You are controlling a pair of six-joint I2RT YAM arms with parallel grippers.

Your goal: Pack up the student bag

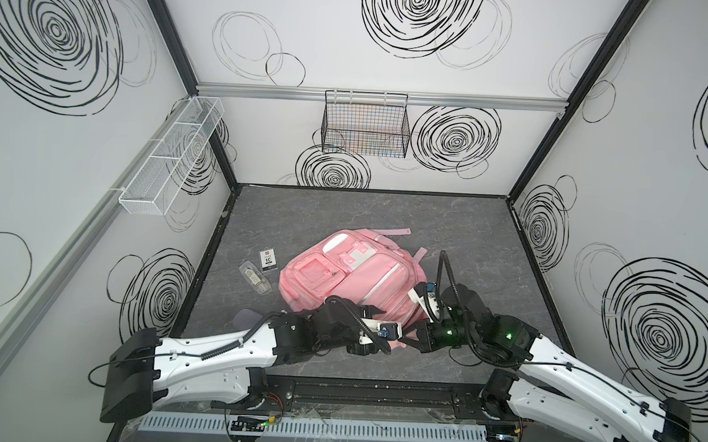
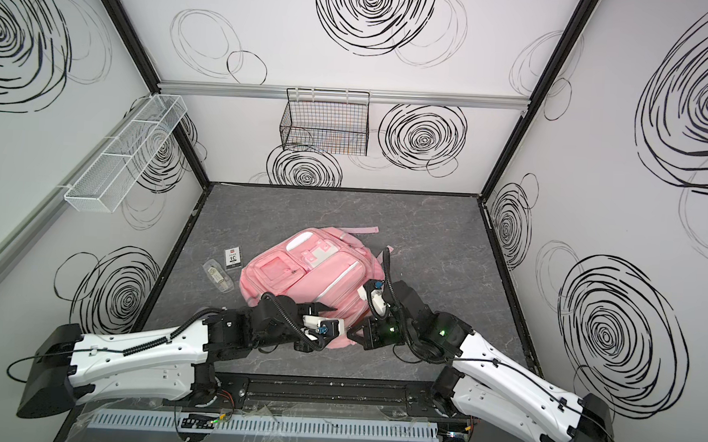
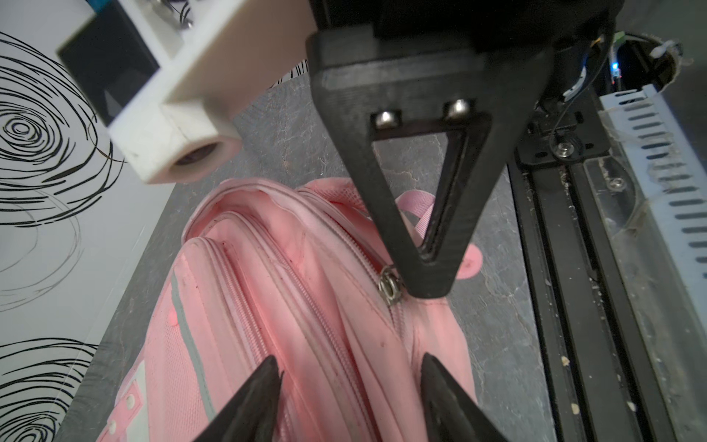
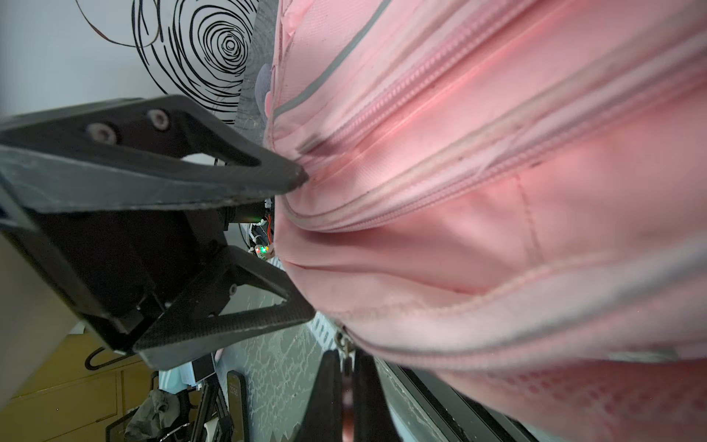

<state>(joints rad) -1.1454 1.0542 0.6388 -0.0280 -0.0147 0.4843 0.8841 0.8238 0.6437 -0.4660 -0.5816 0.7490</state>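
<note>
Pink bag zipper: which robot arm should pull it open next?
Probably right. The right gripper is shut on the zipper pull of the student bag; the left gripper is open, only straddling fabric.

Small card beside clear packet on grey table

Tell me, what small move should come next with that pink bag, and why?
Probably close the left pincer on the student bag: its jaws stand open astride the fabric, while the right pincer is shut on the zipper pull.
</note>
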